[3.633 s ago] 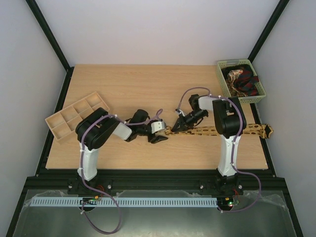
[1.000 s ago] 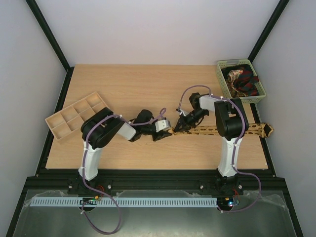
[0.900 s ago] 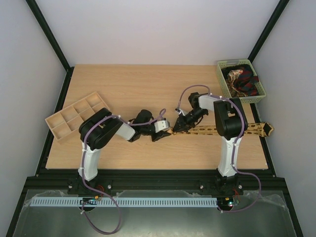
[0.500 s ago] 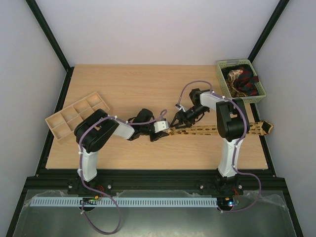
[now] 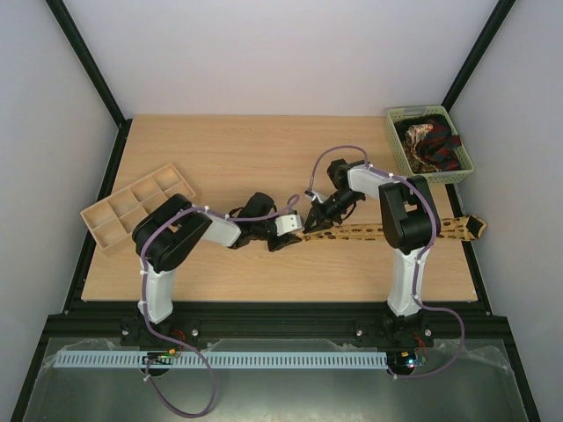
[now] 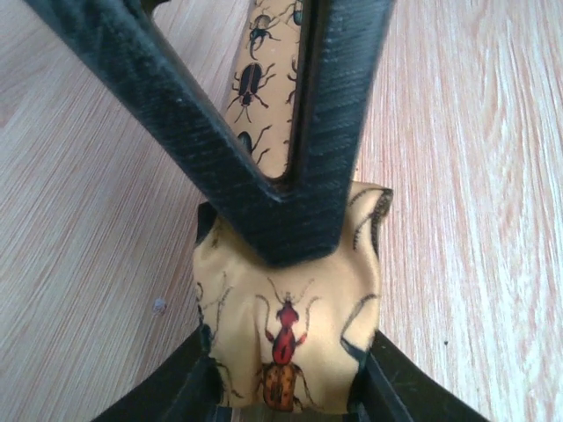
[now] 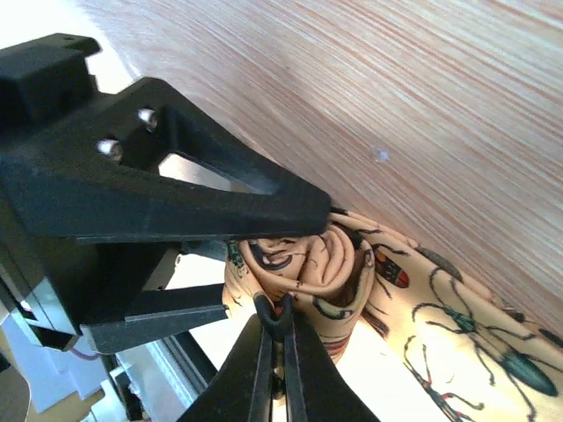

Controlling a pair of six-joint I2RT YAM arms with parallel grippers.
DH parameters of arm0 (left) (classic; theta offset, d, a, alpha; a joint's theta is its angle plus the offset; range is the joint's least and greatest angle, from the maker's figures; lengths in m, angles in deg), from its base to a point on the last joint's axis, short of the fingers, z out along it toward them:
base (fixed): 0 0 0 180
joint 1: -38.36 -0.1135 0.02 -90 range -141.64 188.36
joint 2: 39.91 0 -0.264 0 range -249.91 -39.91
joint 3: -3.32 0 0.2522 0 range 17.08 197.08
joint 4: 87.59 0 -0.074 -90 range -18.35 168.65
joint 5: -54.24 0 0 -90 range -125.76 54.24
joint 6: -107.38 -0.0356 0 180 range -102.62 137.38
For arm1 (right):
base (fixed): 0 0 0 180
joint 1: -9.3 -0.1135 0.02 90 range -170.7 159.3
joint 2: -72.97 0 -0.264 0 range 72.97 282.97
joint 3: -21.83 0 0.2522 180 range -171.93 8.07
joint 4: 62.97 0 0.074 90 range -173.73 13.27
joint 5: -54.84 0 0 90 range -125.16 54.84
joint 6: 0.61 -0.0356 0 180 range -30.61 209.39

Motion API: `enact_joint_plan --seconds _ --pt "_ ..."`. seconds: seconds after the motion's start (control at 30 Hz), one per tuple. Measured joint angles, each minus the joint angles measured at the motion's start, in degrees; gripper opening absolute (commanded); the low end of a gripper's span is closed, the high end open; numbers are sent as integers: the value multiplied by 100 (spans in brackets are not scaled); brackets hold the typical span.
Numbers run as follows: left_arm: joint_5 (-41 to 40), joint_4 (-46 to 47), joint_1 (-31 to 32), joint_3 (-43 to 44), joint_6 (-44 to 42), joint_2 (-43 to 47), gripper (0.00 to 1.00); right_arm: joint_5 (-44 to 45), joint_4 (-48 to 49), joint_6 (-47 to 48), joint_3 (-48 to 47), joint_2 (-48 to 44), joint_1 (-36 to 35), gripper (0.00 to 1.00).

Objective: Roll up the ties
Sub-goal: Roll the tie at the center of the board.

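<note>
Where the two tools meet near the middle of the counter (image 5: 220, 158), the tan-yellow tie (image 5: 361, 233) has its narrow end wound into a small roll (image 7: 327, 264), and both tools have hold of it. The left tool (image 6: 286, 391) is clamped on the roll. Its two fingers (image 6: 180, 391) stand only a little apart, one against each side, and the rolled cloth fills the gap between them. Red and dark beetles are printed on the fabric facing its camera. The right tool (image 7: 274, 309) meets the roll from the opposite side, its thin fingers drawn almost together and their tips nipped on the nearest edge of the spiral. From the left wrist view, those fingers make a dark V just ahead of the left tool's tips, resting on top of the roll. The rest of the tie lies flat on the counter. It runs away from the left tool and back under the right arm, and its broad end lies well behind the right tool near the counter's edge. Well apart from the right tool, at a far corner, a green basket (image 5: 396, 141) holds the other ties (image 5: 431, 145), a heap of dark red, black and cream. Well behind the left tool, past its arm, a tan divided tray (image 5: 132, 204) sits at the counter's edge
</note>
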Motion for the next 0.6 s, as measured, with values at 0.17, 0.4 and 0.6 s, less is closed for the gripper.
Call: enact_joint_plan --seconds 0.17,0.4,0.6 --pt "116 4 -57 -26 90 11 70 271 133 164 68 4 122 1" --pt "341 232 -42 -42 286 -79 89 433 260 411 319 59 481 1" --pt "332 868 142 354 516 -625 94 391 308 455 345 59 492 1"
